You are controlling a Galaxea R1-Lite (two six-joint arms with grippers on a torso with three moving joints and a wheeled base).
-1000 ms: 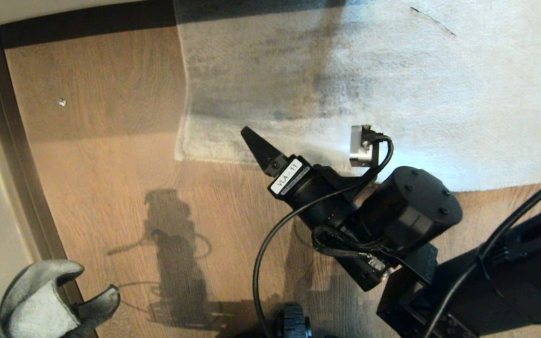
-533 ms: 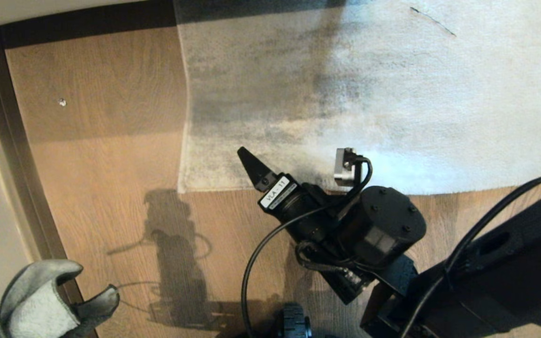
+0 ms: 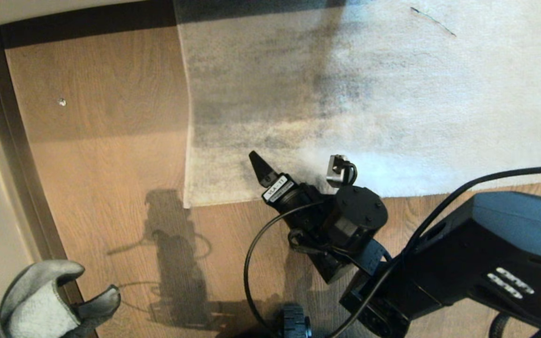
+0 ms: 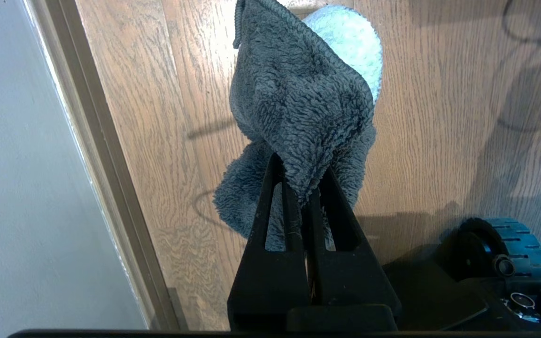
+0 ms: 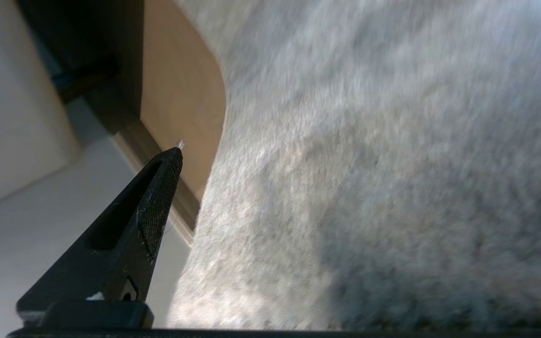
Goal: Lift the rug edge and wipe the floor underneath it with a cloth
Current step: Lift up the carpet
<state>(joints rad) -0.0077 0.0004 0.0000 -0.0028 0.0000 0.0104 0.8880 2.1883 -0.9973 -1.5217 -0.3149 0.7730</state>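
Rug edge (image 3: pixel 214 203) flat, running left-right near right hand (image 3: pixel 275 176)

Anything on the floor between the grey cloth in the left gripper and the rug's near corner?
In the head view, only bare brown wood-plank floor with shadows lies between the folded grey cloth and the pale grey rug's corner.

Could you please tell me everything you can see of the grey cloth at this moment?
The cloth is a small, thick piece of fuzzy grey fabric, folded over on itself, with a paler, lighter face showing at one end and a stitched hem along its border. It hangs bunched from the left gripper, whose two black fingers are shut on a pinched fold. It is held above the wooden floor, near the skirting strip, and seems to touch nothing else. In the head view it sits at the lower left corner.
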